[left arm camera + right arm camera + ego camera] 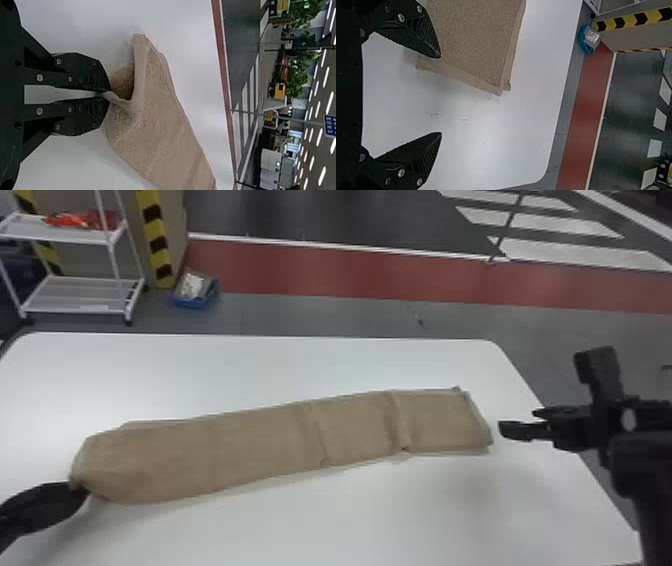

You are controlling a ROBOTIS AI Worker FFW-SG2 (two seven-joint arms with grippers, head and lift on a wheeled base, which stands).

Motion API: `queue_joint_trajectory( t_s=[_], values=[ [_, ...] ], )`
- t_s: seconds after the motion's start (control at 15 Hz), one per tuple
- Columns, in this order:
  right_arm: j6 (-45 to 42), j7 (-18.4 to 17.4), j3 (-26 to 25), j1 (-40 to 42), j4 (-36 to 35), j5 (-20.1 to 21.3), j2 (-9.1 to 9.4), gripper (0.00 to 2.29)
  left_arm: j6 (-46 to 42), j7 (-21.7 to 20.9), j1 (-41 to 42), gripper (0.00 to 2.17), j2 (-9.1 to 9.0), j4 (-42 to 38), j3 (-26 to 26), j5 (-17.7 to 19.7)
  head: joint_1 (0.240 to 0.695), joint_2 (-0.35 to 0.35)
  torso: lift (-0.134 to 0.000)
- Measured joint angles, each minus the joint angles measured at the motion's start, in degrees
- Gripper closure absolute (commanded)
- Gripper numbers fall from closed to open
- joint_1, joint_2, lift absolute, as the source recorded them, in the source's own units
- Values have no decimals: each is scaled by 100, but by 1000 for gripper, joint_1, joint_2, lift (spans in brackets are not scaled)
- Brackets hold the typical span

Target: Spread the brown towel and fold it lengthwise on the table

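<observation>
The brown towel (260,450) lies as a long, narrow folded strip across the white bench (350,520), creased crosswise toward its right end. Over on the left, the left tool (81,489) has its fingers clamped on the towel's near corner. The right tool (519,422) sits just beyond the other end, fingers wide apart. A blue bin (197,301) stands on the floor beyond.

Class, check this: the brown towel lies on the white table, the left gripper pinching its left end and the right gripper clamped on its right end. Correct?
One part is wrong: the right gripper stands open, not clamped on the brown towel, as the right wrist view shows. The rest stands.
</observation>
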Motion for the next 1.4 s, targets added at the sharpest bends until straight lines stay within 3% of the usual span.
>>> queue_joint_trajectory(
  t_s=[0.27, 0.4, 0.6, 0.8, 0.87, 0.93, 1.0, 1.07, 1.4],
  values=[
    [-51, -8, -49, 4, 35, -64, -30, 218, -121, -1325, 2, 1737, 481, -284, 376, -377, 695, -176, -124],
    [-60, -8, -43, 9, 42, -87, -33, 215, -746, -1975, 8, 1733, 780, -342, 305, -873, 695, -179, -124],
    [-61, -8, -17, 20, 37, -92, -27, 215, -1513, -2452, 39, 1541, 1086, -340, -75, -1577, 695, -203, -124],
    [-39, 0, -45, 36, 14, -104, -31, 215, -2256, -2423, 150, 1538, 1231, -341, -268, -2149, 695, -214, -124],
    [-29, 0, -54, 38, 10, -116, -35, 218, -2328, -2364, 161, 1436, 1265, -346, -259, -2240, 695, -212, -124],
    [-18, 0, -61, 42, 9, -128, -42, 215, -2378, -2266, 165, 1008, 1314, -347, -228, -2351, 695, -207, -124],
    [-11, 0, -64, 45, 8, -136, -51, 215, -2466, -2176, 166, 356, 1361, -331, -187, -2488, 695, -191, -124],
    [-13, 1, -65, 46, 7, -139, -56, 218, -2547, -2132, 166, 46, 1394, -299, -126, -2592, 695, -180, -124],
    [-55, 0, -76, 47, 0, -193, -98, 215, -2619, -1895, 151, 12, 1583, -34, 447, -2748, 695, -98, -124]
  ],
)
